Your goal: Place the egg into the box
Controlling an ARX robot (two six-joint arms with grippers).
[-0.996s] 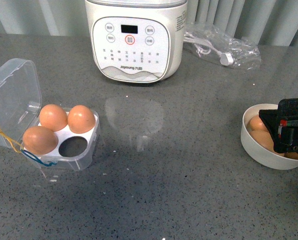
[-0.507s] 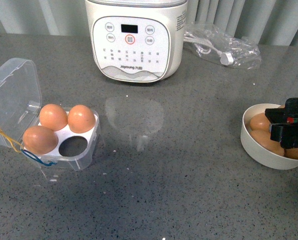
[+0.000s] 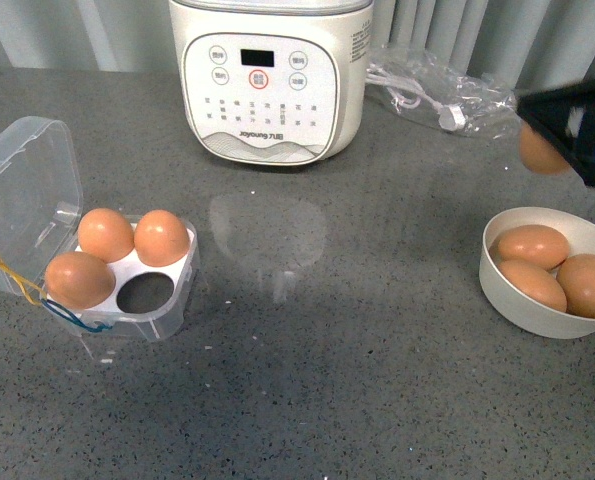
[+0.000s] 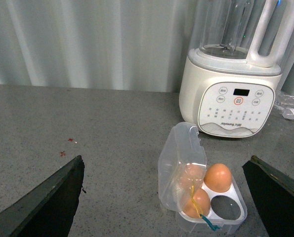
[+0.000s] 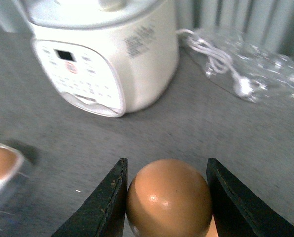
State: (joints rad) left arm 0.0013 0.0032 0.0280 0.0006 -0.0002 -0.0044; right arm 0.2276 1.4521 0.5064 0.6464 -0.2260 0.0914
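Observation:
My right gripper (image 3: 562, 140) is shut on the egg (image 3: 540, 150), held high above the table at the far right, over the round white bowl. In the right wrist view the orange-brown egg (image 5: 167, 200) sits between the two black fingers (image 5: 107, 205). The box (image 3: 137, 300), a clear case with its lid open, stands at the left with three eggs in it and its front right hole (image 3: 145, 293) empty. In the left wrist view the box (image 4: 226, 219) lies between my open left gripper's (image 4: 169, 197) wide-spread fingers. The left gripper is out of the front view.
A white bowl (image 3: 507, 300) with three eggs sits at the right. A white cooker (image 3: 272, 80) stands at the back centre. A clear bag with a white cable (image 3: 442, 90) lies behind the bowl.
My right gripper has risen out of the bowl with the egg in it, up and slightly back. The bowl now shows three eggs uncovered. The box has not moved.

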